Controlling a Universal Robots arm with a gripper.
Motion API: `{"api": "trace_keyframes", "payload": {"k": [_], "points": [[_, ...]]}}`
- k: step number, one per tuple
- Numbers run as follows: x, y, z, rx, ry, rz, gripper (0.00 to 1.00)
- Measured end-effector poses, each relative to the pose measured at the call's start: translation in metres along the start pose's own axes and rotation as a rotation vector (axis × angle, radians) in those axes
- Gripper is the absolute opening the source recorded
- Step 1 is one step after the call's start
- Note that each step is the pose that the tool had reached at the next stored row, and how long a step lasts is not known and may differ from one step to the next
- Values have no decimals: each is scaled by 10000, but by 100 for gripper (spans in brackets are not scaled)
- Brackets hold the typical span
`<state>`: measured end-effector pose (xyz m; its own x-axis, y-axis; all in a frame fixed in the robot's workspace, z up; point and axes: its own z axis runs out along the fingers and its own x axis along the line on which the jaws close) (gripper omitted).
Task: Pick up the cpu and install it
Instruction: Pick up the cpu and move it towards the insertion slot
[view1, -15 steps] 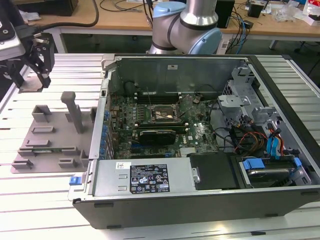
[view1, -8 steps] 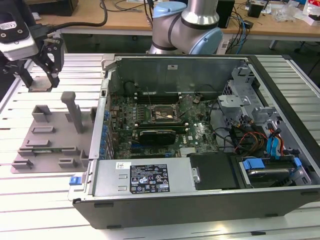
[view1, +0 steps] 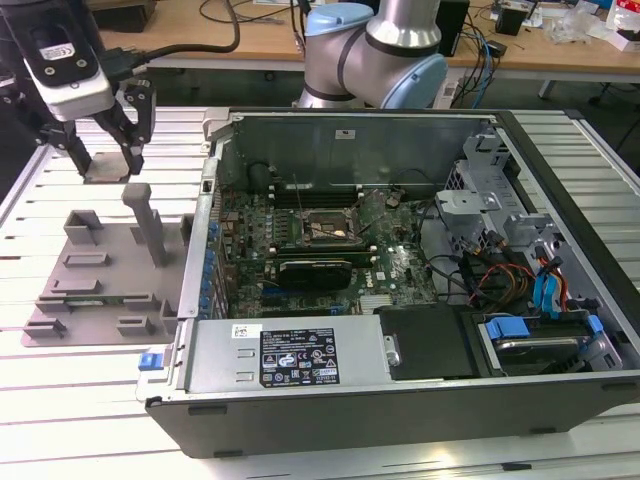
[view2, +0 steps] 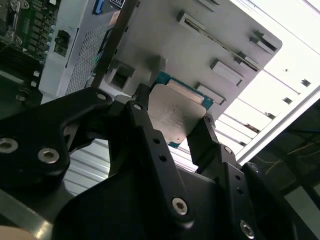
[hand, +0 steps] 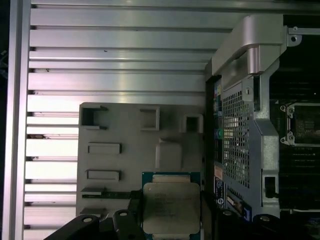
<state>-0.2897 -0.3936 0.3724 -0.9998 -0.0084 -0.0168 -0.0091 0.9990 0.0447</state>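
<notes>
Slatted metal table (view1: 70, 400) carries the open computer case (view1: 400, 400) and, at the exterior view's left, the grey tray (view1: 80, 300). Above that tray hangs the gripper (view1: 107, 166), its jaws closed on two opposite edges of the cpu (view2: 176, 117), lifted clear of the tray. With so thin an edge hold, the chip could tilt or slip; arriving skewed at the socket (view1: 328, 228) would likely damage contacts.

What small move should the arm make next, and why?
Probably a short sideways carry toward the exterior view's right, keeping its height. The fingers seem closed on the cpu, which hangs clear of the tray. The socket lies inside the case, beyond its raised side wall, so going lower now would likely risk a bump.
</notes>
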Motion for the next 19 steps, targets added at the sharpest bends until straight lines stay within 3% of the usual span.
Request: {"api": "trace_keyframes", "payload": {"k": [5, 19], "points": [[-108, -1, 2, 0, 0, -4, 55], [-506, -5, 8, 0, 0, -9, 55]]}}
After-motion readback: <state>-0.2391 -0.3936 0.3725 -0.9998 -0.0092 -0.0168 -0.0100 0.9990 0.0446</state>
